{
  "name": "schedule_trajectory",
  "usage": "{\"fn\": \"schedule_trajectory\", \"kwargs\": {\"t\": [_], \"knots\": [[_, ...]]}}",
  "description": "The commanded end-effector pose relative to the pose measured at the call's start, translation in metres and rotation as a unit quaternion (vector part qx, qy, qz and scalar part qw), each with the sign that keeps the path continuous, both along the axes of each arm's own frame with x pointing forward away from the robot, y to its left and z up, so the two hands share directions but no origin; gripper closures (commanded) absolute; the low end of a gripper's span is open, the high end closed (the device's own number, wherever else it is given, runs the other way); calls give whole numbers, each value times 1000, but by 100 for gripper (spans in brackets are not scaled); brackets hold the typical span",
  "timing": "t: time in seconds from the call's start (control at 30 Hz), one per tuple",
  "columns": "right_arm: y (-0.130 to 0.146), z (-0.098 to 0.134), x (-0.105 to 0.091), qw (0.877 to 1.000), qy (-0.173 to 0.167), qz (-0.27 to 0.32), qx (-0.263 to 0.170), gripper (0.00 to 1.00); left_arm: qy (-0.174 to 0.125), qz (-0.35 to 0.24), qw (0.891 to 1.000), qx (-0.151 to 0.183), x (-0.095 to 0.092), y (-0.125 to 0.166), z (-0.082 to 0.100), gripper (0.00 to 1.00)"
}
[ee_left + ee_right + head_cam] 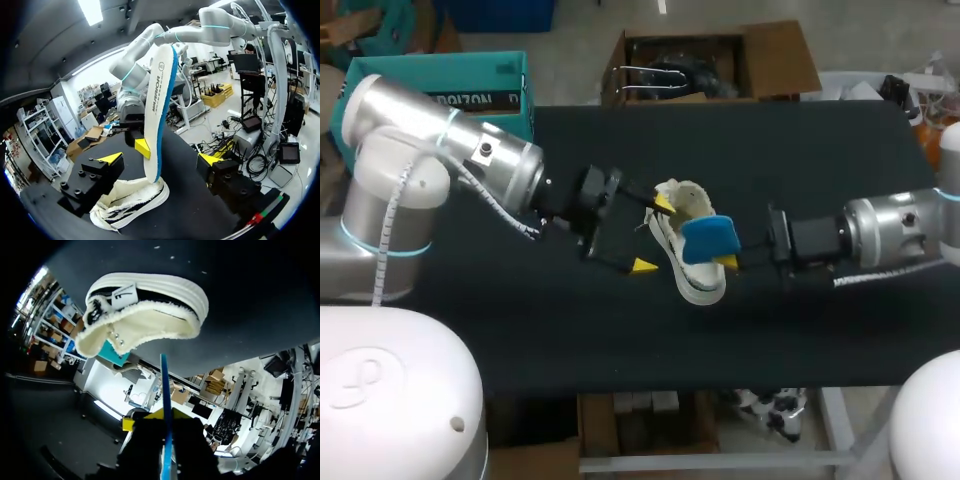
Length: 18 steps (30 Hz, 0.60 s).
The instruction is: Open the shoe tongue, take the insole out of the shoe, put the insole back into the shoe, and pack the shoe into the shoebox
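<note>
A white shoe (692, 272) with black side markings lies on the black table (570, 330), with its fleecy opening facing up. Above it my right gripper (727, 259) is shut on a blue-and-white insole (708, 238). The left wrist view has the insole (158, 105) standing upright over the shoe (131, 199), pinched low down by my right gripper's yellow tip (142, 148). My left gripper (653, 235) is open and faces the shoe with a finger on each side, touching nothing. In the right wrist view the insole (165, 405) is edge-on between the fingers of the right gripper (166, 429), and the shoe (145, 310) is ahead.
A teal box (440, 90) stands at the table's back left corner. An open cardboard box (710, 62) sits behind the far edge. Bare black tabletop lies in front of the shoe and toward the right.
</note>
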State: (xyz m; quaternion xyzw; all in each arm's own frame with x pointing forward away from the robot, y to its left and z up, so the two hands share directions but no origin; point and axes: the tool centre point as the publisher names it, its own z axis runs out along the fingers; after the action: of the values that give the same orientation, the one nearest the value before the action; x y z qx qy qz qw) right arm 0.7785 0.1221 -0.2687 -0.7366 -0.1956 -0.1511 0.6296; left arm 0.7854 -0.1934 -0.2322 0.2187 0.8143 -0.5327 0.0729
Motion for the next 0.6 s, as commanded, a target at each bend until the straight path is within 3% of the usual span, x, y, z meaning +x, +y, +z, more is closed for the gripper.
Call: {"fn": "schedule_trajectory", "kwargs": {"t": [0.03, 0.1, 0.3, 0.6], "knots": [[4, 5, -2, 1000, -4, -5, -6, 100, -50, 133, 988, -55, -1, -13, -9, 13], [5, 5, -1, 1000, -4, -4, -5, 100, -50, 133, 988, -53, 1, -17, -13, 16], [5, 4, 3, 1000, -4, -5, -2, 100, -49, 136, 988, -52, 9, -26, -20, 51], [6, -1, 10, 1000, 0, -8, 5, 100, -41, 131, 989, -50, 19, -35, -27, 55]]}}
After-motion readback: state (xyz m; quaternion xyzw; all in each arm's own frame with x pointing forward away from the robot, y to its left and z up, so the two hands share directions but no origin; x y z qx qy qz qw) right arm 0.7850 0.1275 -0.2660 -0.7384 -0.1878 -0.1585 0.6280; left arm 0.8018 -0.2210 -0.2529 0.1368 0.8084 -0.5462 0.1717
